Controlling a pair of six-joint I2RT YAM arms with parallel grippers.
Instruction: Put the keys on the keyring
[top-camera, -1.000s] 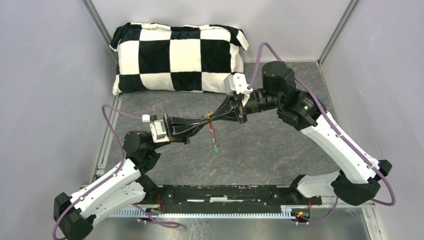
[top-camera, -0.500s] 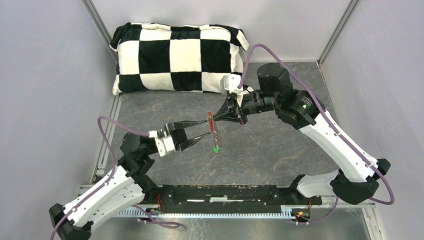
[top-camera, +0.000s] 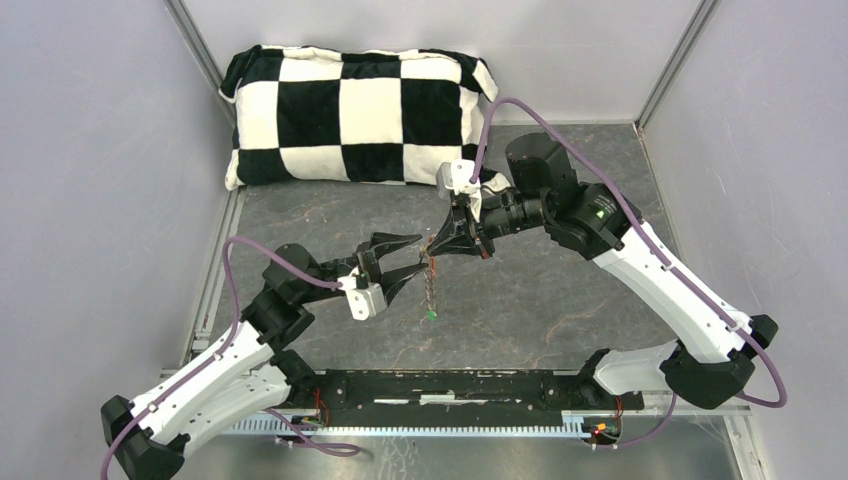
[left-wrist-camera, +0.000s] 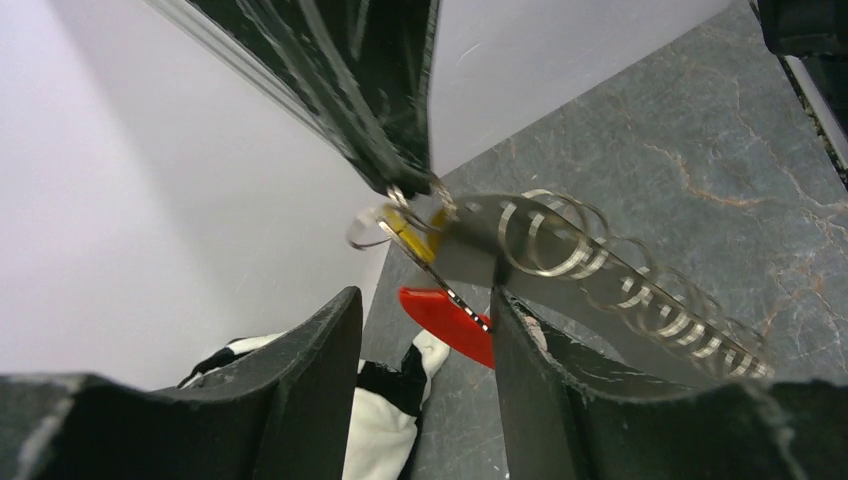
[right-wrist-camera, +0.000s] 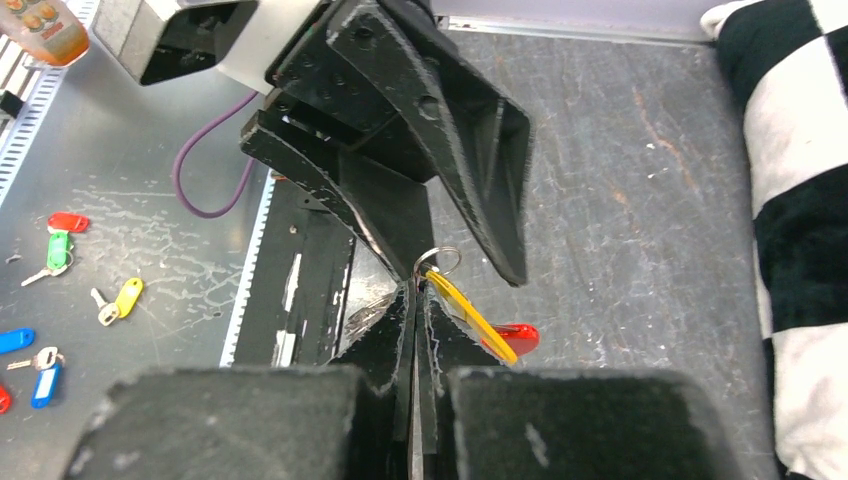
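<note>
My right gripper (top-camera: 433, 244) is shut on the top of the keyring (top-camera: 429, 282), whose grey chain hangs down above the table with the green key (top-camera: 429, 314) at its lower end. In the right wrist view the shut fingertips (right-wrist-camera: 415, 292) pinch a small ring (right-wrist-camera: 441, 262) that carries the yellow key (right-wrist-camera: 468, 315), with the red tag (right-wrist-camera: 516, 336) behind it. My left gripper (top-camera: 414, 256) stands open just left of the chain, touching nothing. Its wrist view shows the yellow key (left-wrist-camera: 421, 233), red tag (left-wrist-camera: 447, 316) and chain loops (left-wrist-camera: 590, 272) just beyond its open fingers (left-wrist-camera: 330, 340).
A black-and-white checkered pillow (top-camera: 350, 105) lies against the back wall. Metal rails run along the left side (top-camera: 215, 270) and the near edge (top-camera: 440, 395). Several spare coloured keys (right-wrist-camera: 55, 250) lie on the metal shelf beyond the rail.
My left gripper has opened, let go of the keyring and moved down. The right gripper still holds the ring and has shifted slightly down.
</note>
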